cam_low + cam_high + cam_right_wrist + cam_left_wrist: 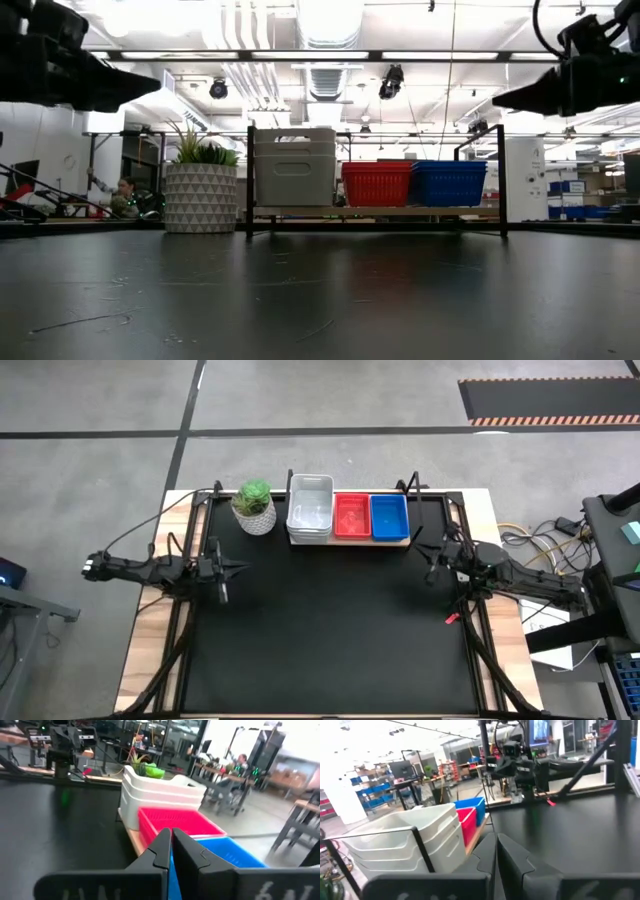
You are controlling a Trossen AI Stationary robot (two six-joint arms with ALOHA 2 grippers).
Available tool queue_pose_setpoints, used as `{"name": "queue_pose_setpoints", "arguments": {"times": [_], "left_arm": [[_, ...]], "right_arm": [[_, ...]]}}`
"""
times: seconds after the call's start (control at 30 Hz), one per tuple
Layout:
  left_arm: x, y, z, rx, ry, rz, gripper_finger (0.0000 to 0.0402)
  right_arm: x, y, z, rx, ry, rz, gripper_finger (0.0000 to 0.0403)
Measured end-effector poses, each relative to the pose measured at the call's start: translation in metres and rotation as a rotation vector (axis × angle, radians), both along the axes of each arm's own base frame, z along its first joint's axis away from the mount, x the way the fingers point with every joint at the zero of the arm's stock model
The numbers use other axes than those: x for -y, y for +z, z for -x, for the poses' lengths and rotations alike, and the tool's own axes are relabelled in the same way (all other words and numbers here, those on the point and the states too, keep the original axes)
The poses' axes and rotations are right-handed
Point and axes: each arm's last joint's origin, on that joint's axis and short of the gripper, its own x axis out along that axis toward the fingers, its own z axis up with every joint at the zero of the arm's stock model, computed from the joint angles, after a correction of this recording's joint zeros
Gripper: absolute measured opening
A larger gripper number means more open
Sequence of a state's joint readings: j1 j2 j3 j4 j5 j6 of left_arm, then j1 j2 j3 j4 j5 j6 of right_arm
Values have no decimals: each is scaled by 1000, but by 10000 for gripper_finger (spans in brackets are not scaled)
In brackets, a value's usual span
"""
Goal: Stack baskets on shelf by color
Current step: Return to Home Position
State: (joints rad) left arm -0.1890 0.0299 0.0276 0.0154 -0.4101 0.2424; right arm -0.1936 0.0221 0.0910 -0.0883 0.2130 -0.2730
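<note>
Three basket stacks sat in a row on the shelf (pixel 370 541) at the far edge of the table (pixel 330 630): white baskets (pixel 310 510) at the left end, red baskets (pixel 351 515) in the middle, blue baskets (pixel 389 516) at the right end. The stacks were side by side and touching or nearly so. The white stack showed three nested rims in the left wrist view (pixel 405 840); the count in the red (pixel 467 820) and blue (pixel 472 805) stacks could not be told. A plant pot (pixel 255 510) stood on the table just left of the shelf, beside the white stack.

Both arms were pulled back and held nothing. The left arm lay stretched level along the left side of the table, and the left gripper (pixel 228 568) pointed inward toward the table's middle, well apart from the shelf. In the low view it hung high above the tabletop (pixel 140 85). Its fingers (pixel 487 852) were pressed together with no gap between them.

The right arm mirrored it on the right side. The right gripper (pixel 430 560) pointed inward, raised off the table (pixel 510 98), near the blue end of the shelf but not touching it. Its fingers (pixel 162 845) were closed against each other, empty. Past them the right wrist view showed red (pixel 180 820), blue (pixel 230 852) and white (pixel 160 795) stacks on the board.

A person (pixel 240 765) sat in the room behind the table.
</note>
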Motion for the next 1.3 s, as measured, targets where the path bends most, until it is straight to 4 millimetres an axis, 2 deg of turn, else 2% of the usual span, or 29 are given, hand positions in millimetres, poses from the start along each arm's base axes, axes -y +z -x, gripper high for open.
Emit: {"name": "queue_pose_setpoints", "arguments": {"times": [0.4, 1.3], "left_arm": [[1, -5, -4, -51, 11, -11, 0], [2, -15, -12, -177, 10, -35, 0]], "right_arm": [[0, -3, -2, -6, 0, -75, 9], [0, -2, -2, 1, 0, -79, 9]]}}
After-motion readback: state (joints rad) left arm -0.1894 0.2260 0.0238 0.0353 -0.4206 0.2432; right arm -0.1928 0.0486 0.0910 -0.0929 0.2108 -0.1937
